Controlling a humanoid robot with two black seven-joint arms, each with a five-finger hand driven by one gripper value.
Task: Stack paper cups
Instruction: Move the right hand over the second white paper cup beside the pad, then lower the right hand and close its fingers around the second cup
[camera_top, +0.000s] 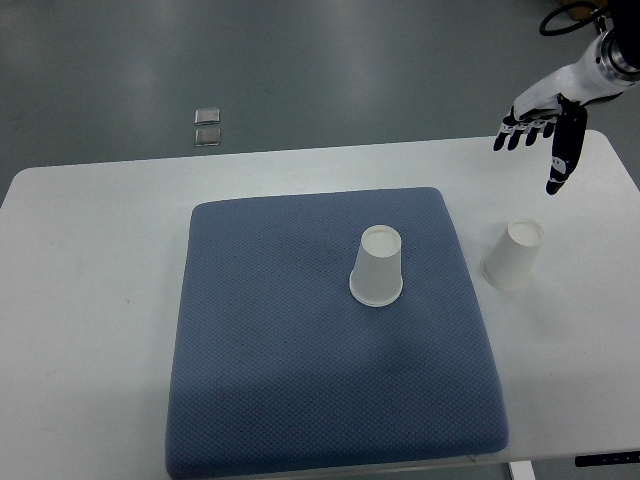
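One white paper cup (378, 266) stands upside down on the blue mat (300, 370), right of the mat's middle. A second white paper cup (514, 255) stands upside down on the white table, just off the mat's right edge. My right hand (540, 135) hovers above the table's far right corner, well behind the second cup. Its fingers are spread and hold nothing. The left arm does not show.
The white table (90, 300) carries the mat and ends at the picture's lower edge. Beyond its far edge lies grey floor with a small metal fitting (208, 127).
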